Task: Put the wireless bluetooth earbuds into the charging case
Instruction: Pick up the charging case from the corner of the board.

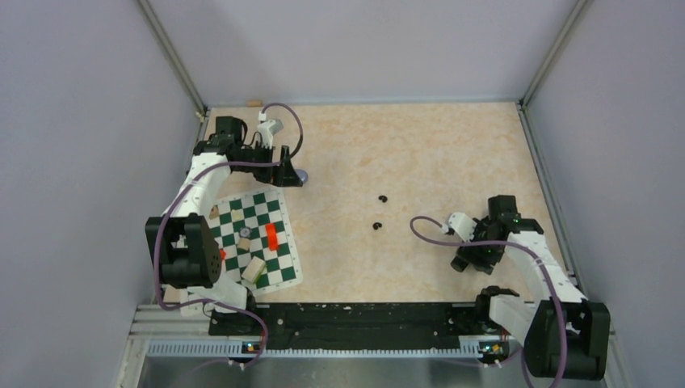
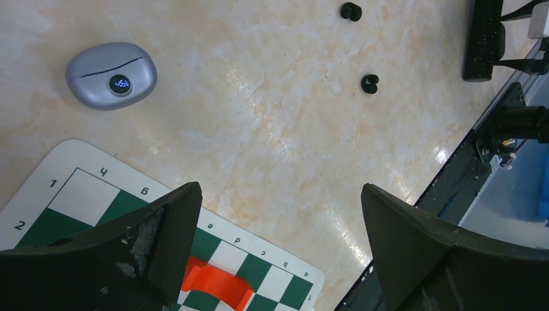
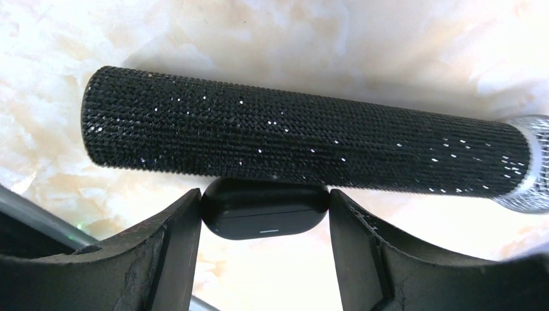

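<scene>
Right wrist view has the right pincer (image 3: 264, 192) closed onto a small black oval case (image 3: 262, 214), one finger against each end. That case lies against a black glittery cylinder (image 3: 291, 139) on the counter (image 3: 362, 39). The left pincer (image 2: 280, 188) gapes wide with nothing in it, above a corner of a chessboard mat (image 2: 84, 194). Beyond it a grey case (image 2: 111, 75) sits shut (its little display lit), well apart from the two earbuds (image 2: 369, 83), which look dark and lie loose on the counter.
</scene>
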Controlling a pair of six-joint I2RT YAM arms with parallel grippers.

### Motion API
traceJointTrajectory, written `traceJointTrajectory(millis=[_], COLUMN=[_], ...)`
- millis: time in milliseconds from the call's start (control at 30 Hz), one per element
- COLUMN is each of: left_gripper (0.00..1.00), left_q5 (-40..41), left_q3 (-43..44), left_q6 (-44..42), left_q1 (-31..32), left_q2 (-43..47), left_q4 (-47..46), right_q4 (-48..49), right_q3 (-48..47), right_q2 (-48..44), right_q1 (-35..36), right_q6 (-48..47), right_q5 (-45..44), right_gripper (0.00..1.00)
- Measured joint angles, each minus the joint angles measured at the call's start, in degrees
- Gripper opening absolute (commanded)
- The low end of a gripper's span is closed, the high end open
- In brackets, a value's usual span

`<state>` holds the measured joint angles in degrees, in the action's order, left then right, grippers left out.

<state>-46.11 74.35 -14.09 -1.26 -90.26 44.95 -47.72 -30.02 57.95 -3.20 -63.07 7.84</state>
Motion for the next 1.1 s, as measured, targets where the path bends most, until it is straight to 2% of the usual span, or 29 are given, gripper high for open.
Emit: traceJointTrajectory(millis=[367, 633, 800, 967, 1100], left_gripper=[0.99, 0.99, 0.99, 0.99, 0.99], left_q5=[-0.39, -0.59, -0.63, -0.72, -0.68], left_q3=[0.00, 0.00, 0.00, 0.00, -0.02], left_q6=[0.00, 0.02, 0.02, 0.00, -0.24], left_q1=[0.00, 0.00, 0.00, 0.00, 0.00], left_q2=[0.00, 0.00, 0.00, 0.00, 0.00], left_q4=[-0.15, -0.35, -0.39, -0.72, -1.16], right_q4=[-10.58, -14.91, -14.58, -5.49, 3.54], right_q3=[-13.84, -20.94, -27.63, -30.10, -32.24], right_q2=[-7.34, -6.64, -0.83, 7.96, 20.48], right_q1=[-0.04, -0.09, 0.63, 10.29, 15.82], right_q6=[-1.05, -0.31, 3.82, 11.19, 18.88], right_q5=[0.26, 5.70, 13.60, 14.38, 13.88], right_gripper=[0.26, 0.24, 0.25, 0.25, 0.25])
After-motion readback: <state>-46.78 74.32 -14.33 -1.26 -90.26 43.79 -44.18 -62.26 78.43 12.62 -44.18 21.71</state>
